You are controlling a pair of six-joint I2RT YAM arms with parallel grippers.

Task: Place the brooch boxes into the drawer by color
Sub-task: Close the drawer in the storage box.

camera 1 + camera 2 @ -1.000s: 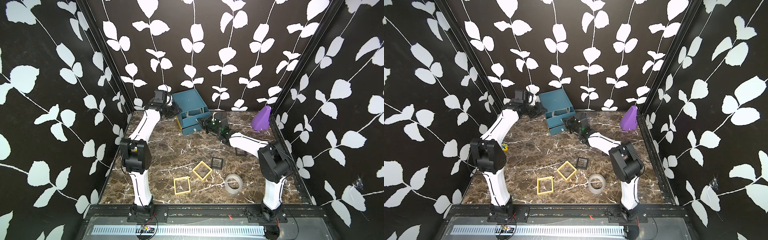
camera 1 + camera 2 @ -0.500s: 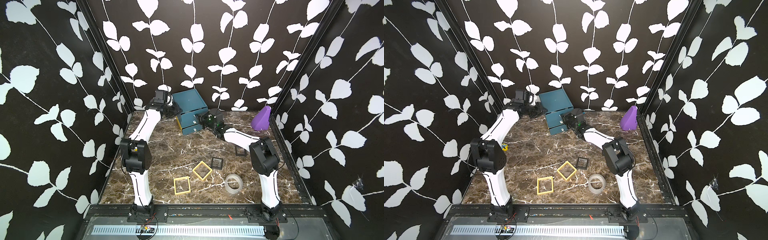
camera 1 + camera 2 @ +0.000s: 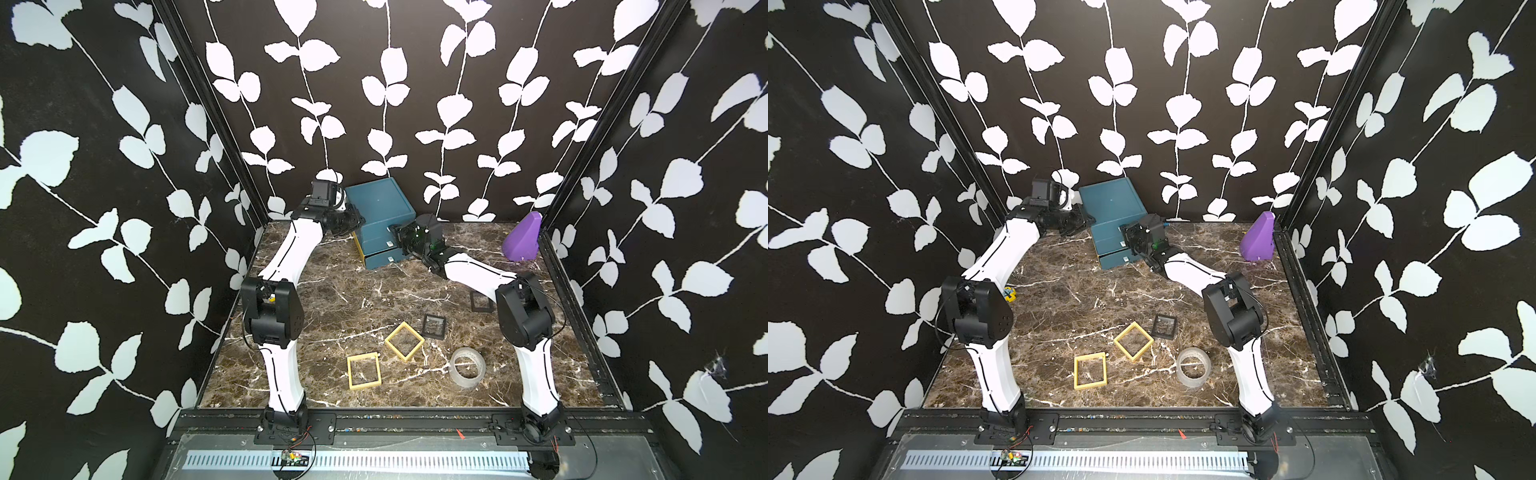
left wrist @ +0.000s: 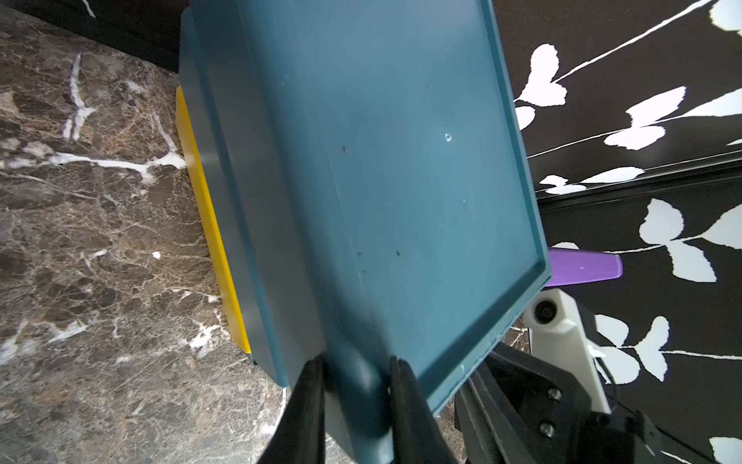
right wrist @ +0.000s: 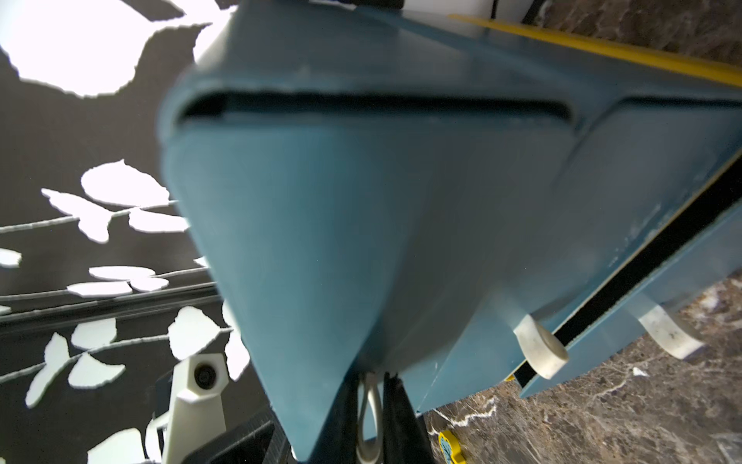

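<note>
Left hand and right hand are both out at the far end of the counter, at the drawer.

Nearest me, the near yellow brooch box lies flat, with the clear tape roll to its right. Just beyond it sits the second yellow brooch box, turned cornerwise, and a black brooch box just beside its far right edge. The other black brooch box lies farther right, partly behind the right arm's elbow.

At the back, the drawer stands skewed near the wall, its lowest compartment jutting out a little. On my left wrist view, the left hand's fingers are clamped on a corner of the drawer, one on each side.

The right hand's fingers flank the pale knob of the top compartment. Whether they press on it or stand just off it, I cannot tell.

Farthest right, in the corner, stands the purple wedge.
</note>
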